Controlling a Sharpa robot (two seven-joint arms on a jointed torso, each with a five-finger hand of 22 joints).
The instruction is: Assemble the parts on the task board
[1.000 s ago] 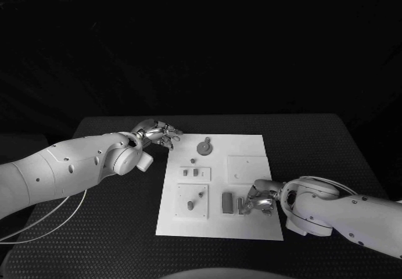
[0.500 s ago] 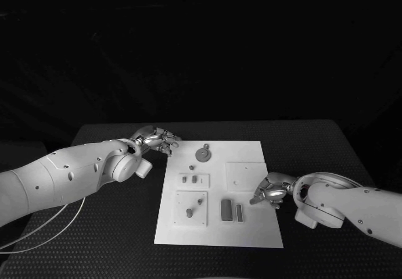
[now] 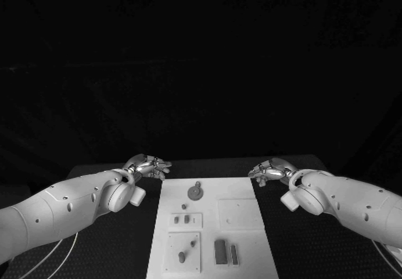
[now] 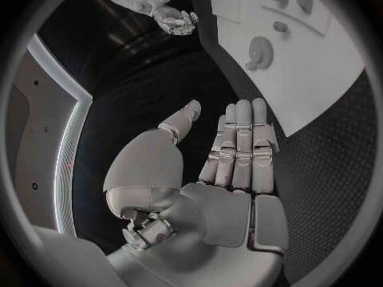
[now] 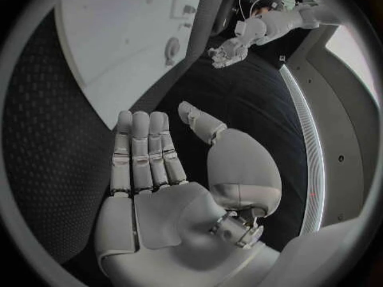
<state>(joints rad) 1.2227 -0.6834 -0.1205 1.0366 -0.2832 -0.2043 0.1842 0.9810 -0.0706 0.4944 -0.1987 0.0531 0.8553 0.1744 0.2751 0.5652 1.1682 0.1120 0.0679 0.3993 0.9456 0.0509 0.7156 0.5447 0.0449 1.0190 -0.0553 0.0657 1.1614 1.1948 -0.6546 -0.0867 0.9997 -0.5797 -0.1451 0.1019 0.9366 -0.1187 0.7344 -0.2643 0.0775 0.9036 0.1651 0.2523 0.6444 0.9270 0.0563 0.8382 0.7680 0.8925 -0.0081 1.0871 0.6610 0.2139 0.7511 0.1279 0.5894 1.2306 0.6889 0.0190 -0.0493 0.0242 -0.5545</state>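
Observation:
The white task board [image 3: 251, 244] lies lengthwise in the middle of the black table. On it are a round grey part with a tab [image 3: 195, 192] at the far end, two upright bars [image 3: 226, 252] near the front, and small parts on raised plates [image 3: 186, 220]. My left hand [image 3: 147, 165] hovers off the board's far left corner, and my right hand [image 3: 269, 170] hovers off its far right corner. In the wrist views the left hand [image 4: 232, 153] and the right hand [image 5: 152, 159] show straight fingers, thumbs apart and nothing held.
A blank square plate [image 3: 239, 212] sits on the board's right half. Black table [image 3: 318, 256] runs along both sides of the board. A pale cable [image 3: 63, 256] loops under my left arm at the table's left.
My right hand left the two bars at the board's near right and went up to its far right corner. The left hand stayed by the far left corner. The head camera tilted.

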